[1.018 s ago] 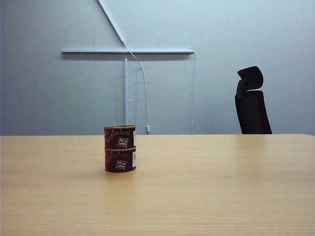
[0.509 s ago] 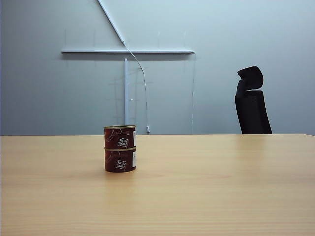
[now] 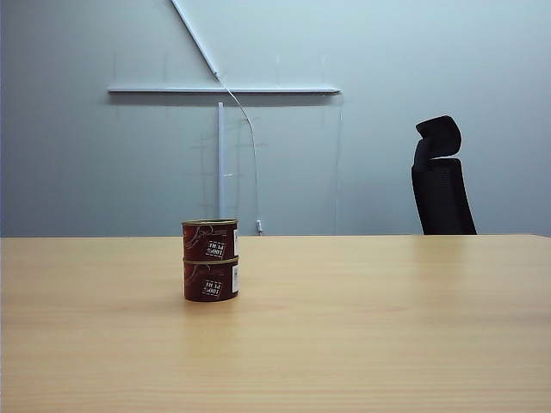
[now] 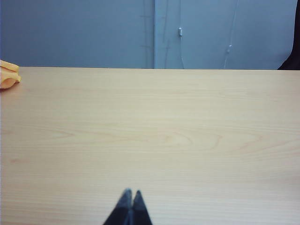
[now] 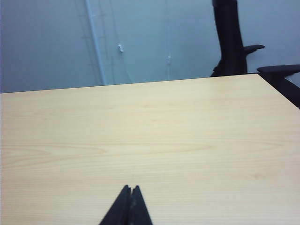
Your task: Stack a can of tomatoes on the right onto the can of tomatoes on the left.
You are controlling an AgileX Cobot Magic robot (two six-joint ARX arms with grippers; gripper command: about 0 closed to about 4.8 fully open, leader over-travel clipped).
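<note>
With my left gripper (image 4: 130, 196) and right gripper (image 5: 131, 191) both clenched empty over bare desk (image 3: 387, 327), the upper can (image 3: 209, 240) sits on the lower can (image 3: 210, 280) left of centre, where only a desk knock might topple it.

Office/lab-type rm: wood desk (image 3: 362, 327), black office chair (image 3: 441, 176), plain grey wall w/ cable trunking (image 3: 224, 89)

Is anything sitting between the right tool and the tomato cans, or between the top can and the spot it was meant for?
Nothing visible does. The upper can already sits on the lower can on the table. The right tool and left tool are shut over bare tabletop in their wrist views, away from the cans.
</note>
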